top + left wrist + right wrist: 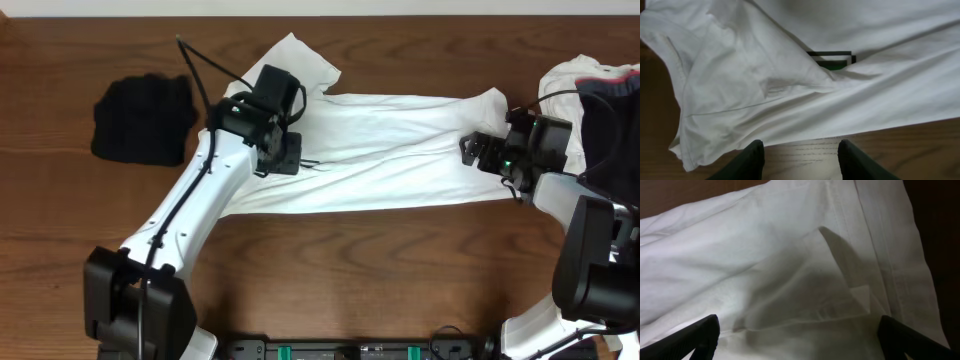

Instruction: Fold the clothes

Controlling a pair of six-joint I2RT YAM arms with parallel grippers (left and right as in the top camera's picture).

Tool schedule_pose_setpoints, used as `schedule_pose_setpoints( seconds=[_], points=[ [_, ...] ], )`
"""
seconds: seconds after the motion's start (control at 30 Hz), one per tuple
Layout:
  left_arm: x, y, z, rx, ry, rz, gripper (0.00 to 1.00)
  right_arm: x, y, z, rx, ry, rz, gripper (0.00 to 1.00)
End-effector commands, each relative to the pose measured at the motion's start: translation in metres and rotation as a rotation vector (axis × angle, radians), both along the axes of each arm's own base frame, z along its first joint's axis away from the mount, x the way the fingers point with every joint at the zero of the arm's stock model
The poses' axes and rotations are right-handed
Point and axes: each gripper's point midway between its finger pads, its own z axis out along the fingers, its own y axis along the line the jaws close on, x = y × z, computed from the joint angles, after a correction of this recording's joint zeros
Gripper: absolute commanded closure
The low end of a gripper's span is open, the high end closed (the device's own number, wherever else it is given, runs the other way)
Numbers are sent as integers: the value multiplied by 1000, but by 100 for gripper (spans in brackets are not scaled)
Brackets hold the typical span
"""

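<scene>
L gripper (284, 158) half open, holding nothing, at sleeve end of white shirt (400, 150). R gripper (477, 150) wide open over opposite end. Shirt lies spread across table (380, 270) centre; black folded cloth (145, 120) far left.

My left claw (800, 152) with fingers cut by the bottom edge, right claw (800, 330) only two corner tips, print (832, 57) half under a white shirt (790, 95) fold, clothes pile (600, 100) clipped at right.
</scene>
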Motion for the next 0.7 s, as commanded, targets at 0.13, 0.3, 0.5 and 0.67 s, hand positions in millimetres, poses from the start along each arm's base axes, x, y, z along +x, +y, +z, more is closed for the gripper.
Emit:
schedule_pose_setpoints(
  seconds=[0.13,0.3,0.5,0.67],
  points=[
    [-6,-9,-17,63,12,-193,50,-14,-3,-17,-6,69,-24,1],
    [-19,-6,-46,131,88,-384,49,-14,-3,-17,-6,69,-24,1],
    [-8,12,-62,240,95,-429,2,-14,-3,-17,-6,69,-24,1],
    [-7,12,-62,239,94,-427,2,-14,-3,-17,-6,69,-24,1]
  ],
)
